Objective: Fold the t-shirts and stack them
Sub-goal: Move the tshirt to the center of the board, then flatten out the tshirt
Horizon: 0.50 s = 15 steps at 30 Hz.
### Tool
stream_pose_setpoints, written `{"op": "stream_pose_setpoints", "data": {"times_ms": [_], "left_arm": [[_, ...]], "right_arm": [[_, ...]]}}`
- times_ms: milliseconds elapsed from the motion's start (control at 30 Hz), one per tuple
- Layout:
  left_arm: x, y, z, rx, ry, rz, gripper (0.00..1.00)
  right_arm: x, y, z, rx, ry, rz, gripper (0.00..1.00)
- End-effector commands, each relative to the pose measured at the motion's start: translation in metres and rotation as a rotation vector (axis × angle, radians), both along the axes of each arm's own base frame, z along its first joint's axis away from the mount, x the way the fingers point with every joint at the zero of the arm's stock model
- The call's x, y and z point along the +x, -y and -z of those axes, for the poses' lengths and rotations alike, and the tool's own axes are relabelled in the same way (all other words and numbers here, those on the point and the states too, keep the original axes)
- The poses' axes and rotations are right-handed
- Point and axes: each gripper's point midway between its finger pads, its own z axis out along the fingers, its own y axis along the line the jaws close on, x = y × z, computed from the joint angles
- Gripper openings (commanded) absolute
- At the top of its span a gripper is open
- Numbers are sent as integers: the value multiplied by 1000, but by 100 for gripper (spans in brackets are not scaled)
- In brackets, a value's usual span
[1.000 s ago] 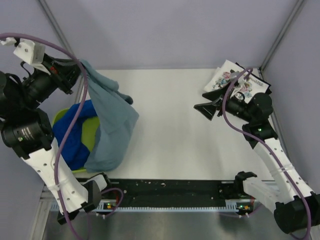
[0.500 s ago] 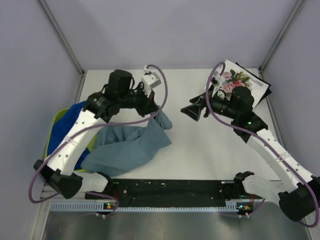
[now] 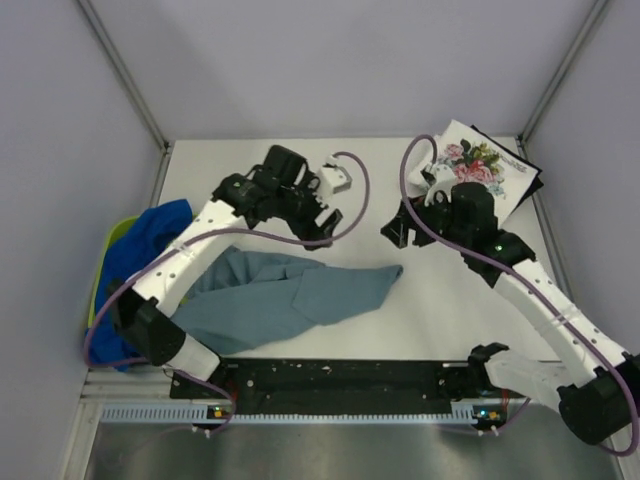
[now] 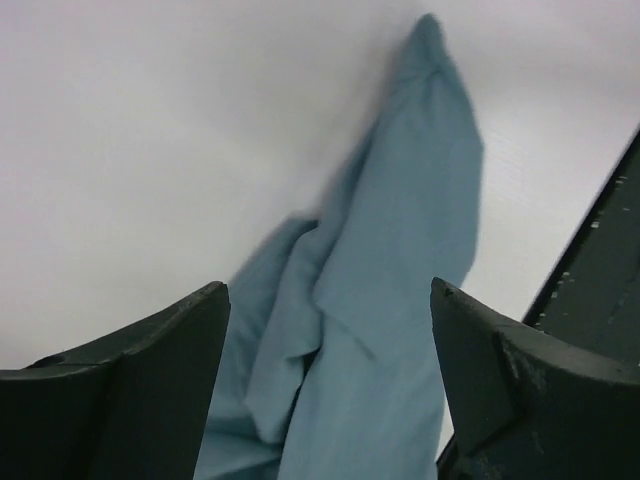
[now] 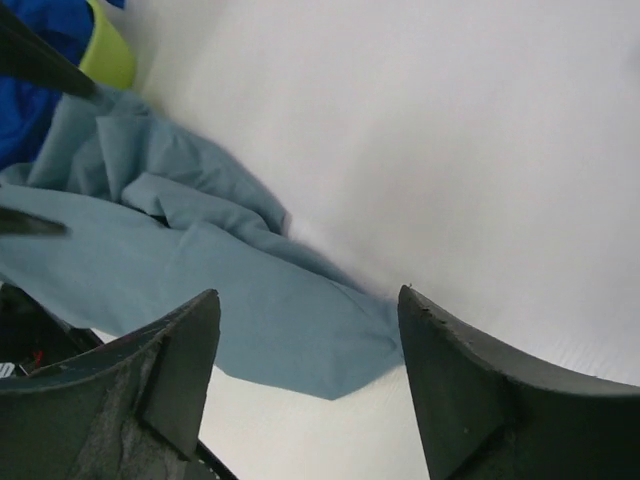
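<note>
Light's soft and even from overhead, so the white table comes out bright with only faint shadows. Both wrist views are mushy: the dusty grey-blue cloth t-shirt looks smeared, and the right end effector shows dark, blurry fingers up close.

- Four t-shirts: one grey-blue t-shirt, one royal blue t-shirt, one floral t-shirt, one black t-shirt.
- One lime-green tray.
- Two pincers: left pincer, right pincer.
</note>
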Motion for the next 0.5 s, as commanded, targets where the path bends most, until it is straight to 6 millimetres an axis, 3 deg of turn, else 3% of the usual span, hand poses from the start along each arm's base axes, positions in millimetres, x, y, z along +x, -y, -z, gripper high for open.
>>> {"op": "stream_pose_setpoints", "data": {"times_ms": [0, 133, 233, 333, 467], "left_arm": [[28, -98, -31, 60, 174, -244, 84], [19, -172, -18, 149, 177, -360, 78], [-1, -211, 6, 241, 166, -363, 71], [-27, -235, 38, 313, 90, -307, 70], [-42, -253, 68, 378, 53, -254, 72]], "right_arm": [[-10, -7, 67, -89, -222, -7, 67], [-39, -43, 106, -192, -290, -174, 61], [-60, -58, 132, -286, -308, -275, 67], [-57, -42, 173, -379, -419, -162, 76], [-57, -25, 213, -480, -531, -58, 81]]}}
